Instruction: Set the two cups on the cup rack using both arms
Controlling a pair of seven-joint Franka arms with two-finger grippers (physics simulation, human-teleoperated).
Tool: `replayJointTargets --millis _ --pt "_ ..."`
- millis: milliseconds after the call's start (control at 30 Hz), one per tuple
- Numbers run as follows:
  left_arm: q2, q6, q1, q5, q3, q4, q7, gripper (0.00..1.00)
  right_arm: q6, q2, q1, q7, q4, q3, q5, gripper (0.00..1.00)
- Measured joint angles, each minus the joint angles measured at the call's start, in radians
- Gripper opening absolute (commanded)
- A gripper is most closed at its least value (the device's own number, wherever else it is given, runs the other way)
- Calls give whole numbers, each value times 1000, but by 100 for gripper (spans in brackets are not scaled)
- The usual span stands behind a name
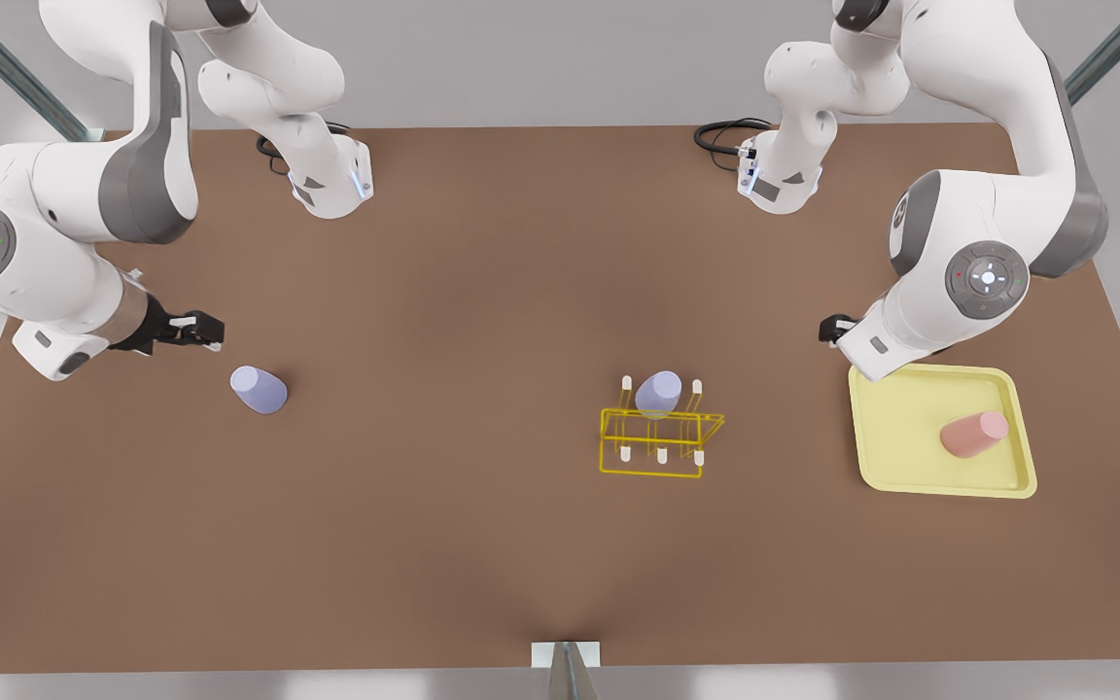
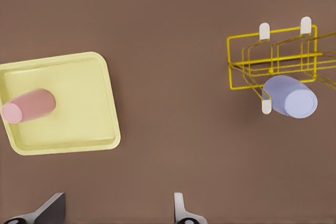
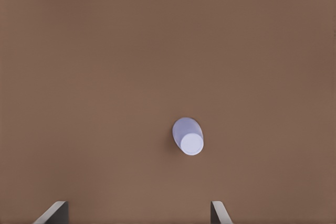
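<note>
Both open: the left gripper [image 2: 118, 211] nearest the pink cup [image 2: 29, 106], the right gripper [image 3: 139, 213] nearest the lavender cup [image 3: 188, 136], rack [image 1: 659, 439] between.

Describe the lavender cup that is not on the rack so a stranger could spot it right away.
Start at the brown table and look to the front view's left, well away from the yellow cup rack and pale-yellow tray. The loose lavender cup stands alone on bare tabletop near the right gripper. Its twin lavender cup sits on the rack; the pink cup is on the tray.
</note>
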Motion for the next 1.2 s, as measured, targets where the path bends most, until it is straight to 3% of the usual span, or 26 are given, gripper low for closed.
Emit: replayJointTargets --millis 167,400,600,800,1200 --pt "70 22 52 3 1 6 6 100 8 10 -7 -6 -61 -4 2 100" --pt "300 230 324 -38 24 89 70 100 309 -11 -80 -17 -488 -5 9 100" --pt "391 371 507 -81 29 103 160 100 523 94 -140 -23 -513 -4 25 100" --pt "421 474 542 -126 73 48 244 100 629 133 -165 -28 -543 -3 29 100" --pt "406 624 547 -148 122 -146 373 100 828 64 -177 -43 -752 -3 33 100"
